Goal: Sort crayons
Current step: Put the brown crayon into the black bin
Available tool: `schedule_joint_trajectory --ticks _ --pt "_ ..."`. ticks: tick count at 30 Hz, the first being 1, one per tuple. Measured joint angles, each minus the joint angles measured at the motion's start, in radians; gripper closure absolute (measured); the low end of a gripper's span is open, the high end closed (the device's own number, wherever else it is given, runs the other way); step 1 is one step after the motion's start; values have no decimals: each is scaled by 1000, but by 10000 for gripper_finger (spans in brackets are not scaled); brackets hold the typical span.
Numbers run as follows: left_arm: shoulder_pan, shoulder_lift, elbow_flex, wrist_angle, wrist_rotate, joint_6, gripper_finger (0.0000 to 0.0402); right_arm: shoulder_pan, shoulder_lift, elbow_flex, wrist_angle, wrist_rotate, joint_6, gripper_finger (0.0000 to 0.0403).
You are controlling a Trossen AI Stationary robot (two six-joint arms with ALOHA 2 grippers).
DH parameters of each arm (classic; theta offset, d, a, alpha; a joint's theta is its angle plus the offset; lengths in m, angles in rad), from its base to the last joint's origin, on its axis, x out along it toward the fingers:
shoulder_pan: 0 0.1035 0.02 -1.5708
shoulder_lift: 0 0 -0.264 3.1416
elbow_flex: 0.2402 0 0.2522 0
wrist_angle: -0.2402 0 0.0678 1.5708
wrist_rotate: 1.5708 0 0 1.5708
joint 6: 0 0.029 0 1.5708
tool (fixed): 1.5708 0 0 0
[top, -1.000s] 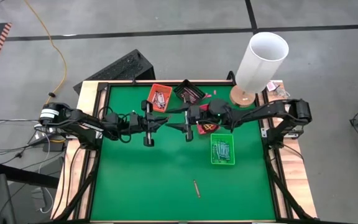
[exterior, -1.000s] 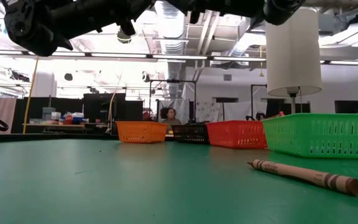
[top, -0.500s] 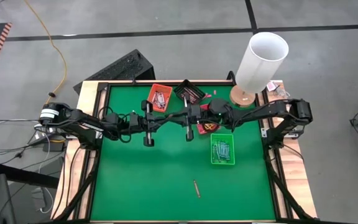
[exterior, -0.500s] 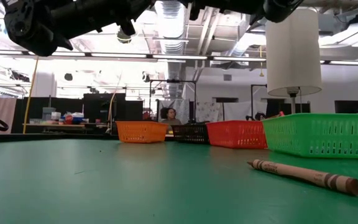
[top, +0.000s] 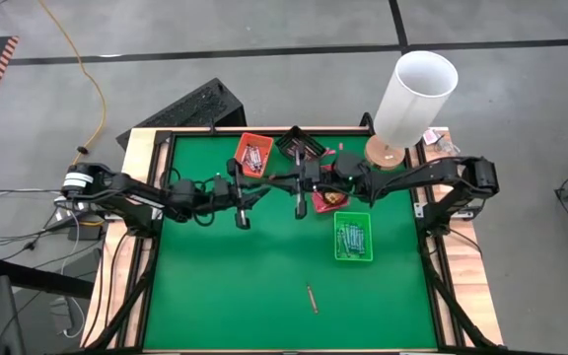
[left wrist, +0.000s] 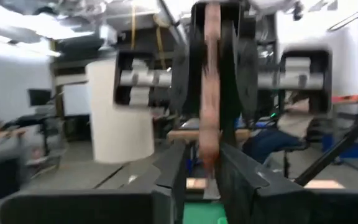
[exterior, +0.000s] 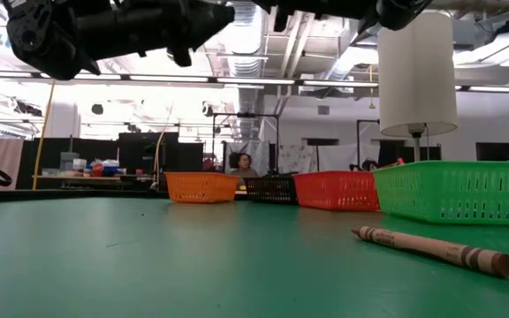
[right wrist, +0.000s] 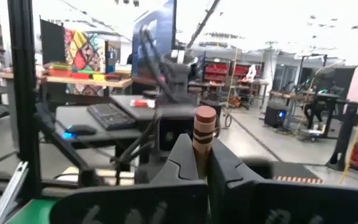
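Observation:
A brown-red crayon (right wrist: 204,127) stands upright high above the middle of the table, with my right gripper (right wrist: 205,157) shut on it. My left gripper (left wrist: 204,167) faces it from the table's left. Its fingers stand narrowly apart on either side of the crayon's lower end (left wrist: 207,152). In the high view the two grippers meet, the left (top: 261,190) and the right (top: 286,183). Another brown crayon (top: 312,298) lies flat on the green mat near the front edge. It shows in the low view as well (exterior: 431,249). My right gripper pinches the crayon's paper-wrapped shaft (right wrist: 204,144) between its two fingers. The fingers come about level from the table's right and lie across the crayon. The crayon stands upright, its flat top end (right wrist: 204,116) above the fingers, lifted clear of the table.
Small trays stand at the back of the mat: orange (top: 253,155), dark (top: 300,146), red (top: 325,201) and, nearer, green (top: 352,237) holding crayons. A lamp with a tall white shade (top: 414,99) stands at the back right corner.
My right gripper has shut on the upright crayon between the two grippers. My left gripper has tipped a little and leans further toward the right gripper. The crayon on the mat has not moved.

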Motion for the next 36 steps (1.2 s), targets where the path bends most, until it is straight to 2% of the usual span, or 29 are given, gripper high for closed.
schedule_joint_trajectory --ticks 5,11,16,23,29,36 --pt "0 -38 0 -140 -124 16 288 -52 -39 0 -59 10 1 402" --pt "26 -115 0 -432 -281 -54 247 -159 -42 0 -221 147 6 402" --pt "53 -142 0 -583 -278 -147 243 -282 -23 -1 -383 158 82 402" --pt "55 -141 -1 -622 -276 -178 246 -436 -21 0 -574 156 174 402" --pt "55 -141 -1 -658 -265 -208 246 -469 72 1 -583 92 184 403" --pt "55 -141 -1 -709 -245 -233 246 -483 194 23 -588 118 197 402"
